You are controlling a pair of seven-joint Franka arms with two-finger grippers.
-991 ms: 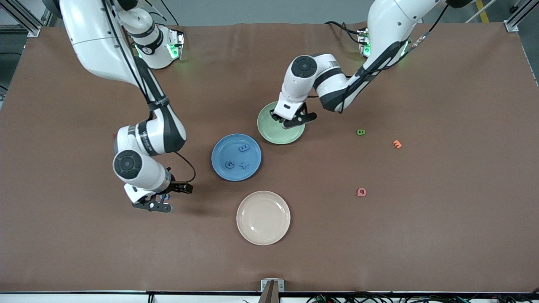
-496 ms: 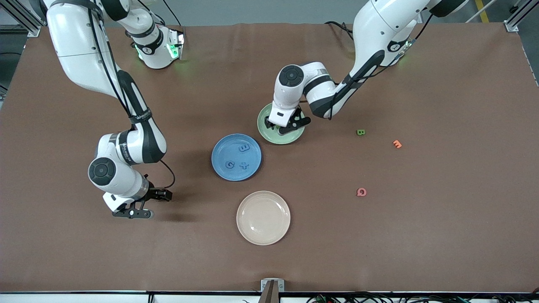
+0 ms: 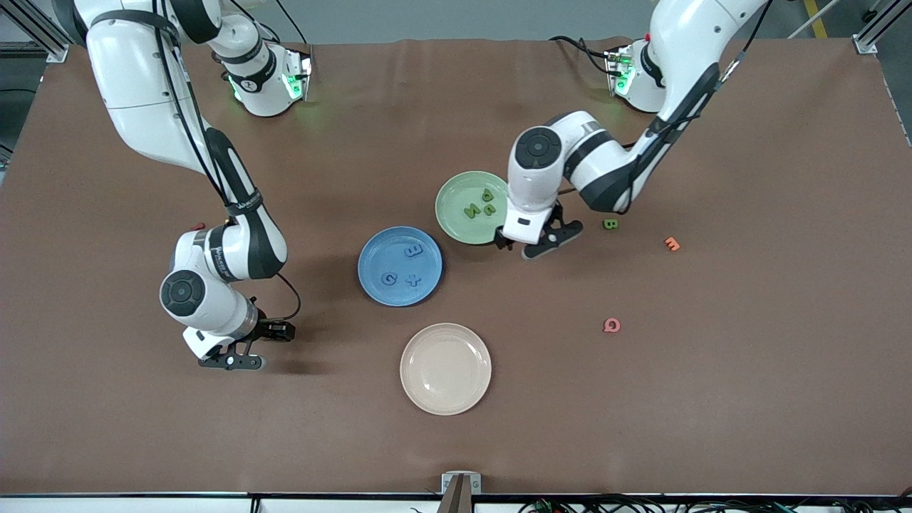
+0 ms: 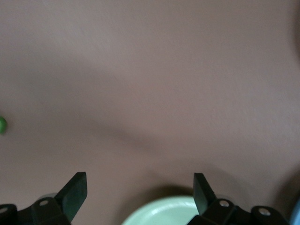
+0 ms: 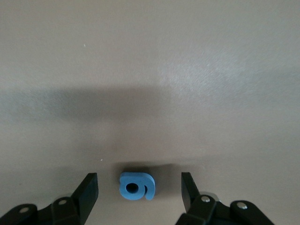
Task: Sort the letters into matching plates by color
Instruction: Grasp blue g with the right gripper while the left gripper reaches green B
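The blue plate (image 3: 377, 246) holds three blue letters (image 3: 412, 251). The pale green plate (image 3: 450, 201) holds three green letters (image 3: 472, 211). A green letter B (image 3: 610, 224) lies on the table toward the left arm's end; it also shows in the left wrist view (image 4: 2, 124). My left gripper (image 3: 531, 242) hangs open and empty just off the green plate's rim (image 4: 164, 213), between that plate and the B. My right gripper (image 3: 231, 356) stands low and open around a blue letter (image 5: 136, 186) lying flat on the table, with gaps on both sides. The hand hides that letter in the front view.
A cream plate (image 3: 445, 368) sits nearer the front camera than the blue plate. An orange letter (image 3: 672, 244) and a pink letter (image 3: 611, 325) lie toward the left arm's end. A small red piece (image 3: 197, 227) peeks out beside the right arm.
My left gripper opened over the green plate, left a green letter there and moved off toward the B. My right gripper shifted away from the blue plate and its jaws narrowed slightly.
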